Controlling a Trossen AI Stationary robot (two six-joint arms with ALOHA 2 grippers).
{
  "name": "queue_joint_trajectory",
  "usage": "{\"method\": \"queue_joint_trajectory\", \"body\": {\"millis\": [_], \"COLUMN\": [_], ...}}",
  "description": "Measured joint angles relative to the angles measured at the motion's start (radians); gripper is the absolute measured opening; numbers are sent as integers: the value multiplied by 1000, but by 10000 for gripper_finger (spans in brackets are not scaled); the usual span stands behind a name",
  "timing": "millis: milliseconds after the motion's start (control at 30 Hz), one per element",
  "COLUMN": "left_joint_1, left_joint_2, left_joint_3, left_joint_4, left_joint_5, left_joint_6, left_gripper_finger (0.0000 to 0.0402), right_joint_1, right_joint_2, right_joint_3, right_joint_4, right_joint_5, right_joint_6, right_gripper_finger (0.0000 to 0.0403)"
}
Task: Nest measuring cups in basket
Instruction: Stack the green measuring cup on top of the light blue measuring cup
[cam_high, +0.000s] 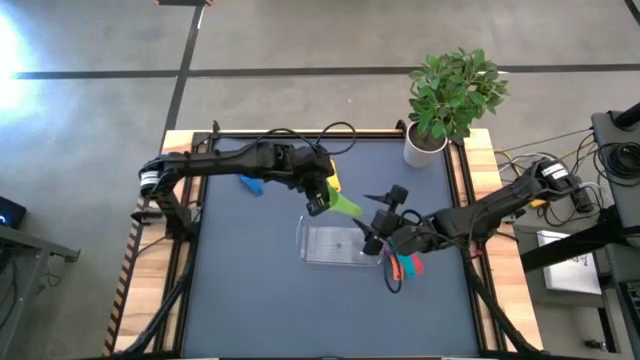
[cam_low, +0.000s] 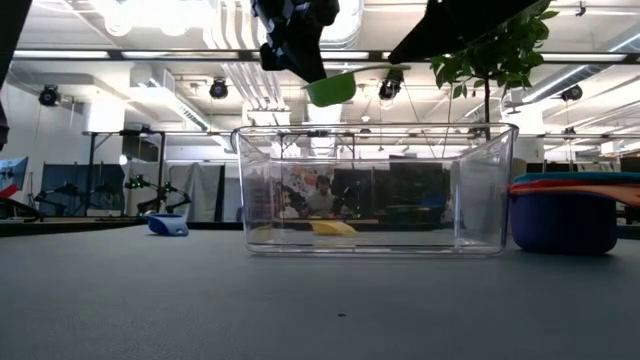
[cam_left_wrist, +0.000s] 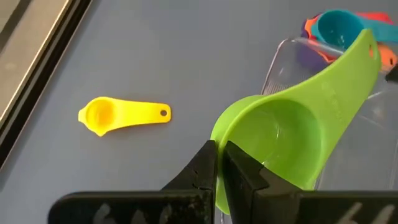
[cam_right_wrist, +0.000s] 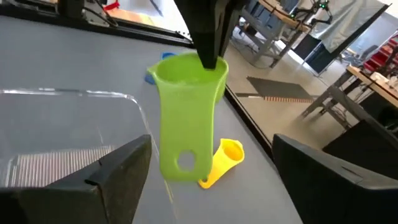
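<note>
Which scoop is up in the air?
The green scoop. The left pincer pinches its rim and holds it above the clear basket, while the yellow scoop and the others lie on the table.

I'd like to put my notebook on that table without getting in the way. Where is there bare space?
The dark mat's near strip, below the basket, looks bare, as does the far-right patch beside the plant pot. It is crowded mid-table: the left pincer holds the green cup by the basket, with the stacked cups and right pincer alongside.
</note>
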Motion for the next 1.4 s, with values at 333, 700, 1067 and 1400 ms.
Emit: {"method": "queue_joint_trajectory", "body": {"millis": [333, 700, 1067, 1400], "left_joint_1": [-2, -10, -15, -17], "left_joint_2": [2, 2, 2, 4], "left_joint_3": [-1, -27, -29, -29], "left_joint_4": [48, 54, 37, 47], "left_joint_5": [1, 2, -16, -18], "left_joint_6": [0, -1, 5, 7], "left_gripper_finger": [0, 0, 0, 0], "right_joint_1": [-31, -38, -37, -37], "right_joint_2": [123, 308, 308, 299], "right_joint_3": [61, 218, 333, 329], "right_joint_4": [9, -55, -374, -379], "right_joint_5": [3, 139, 106, 36], "right_joint_6": [-61, -101, 171, 189], "right_gripper_finger": [348, 327, 326, 298]}}
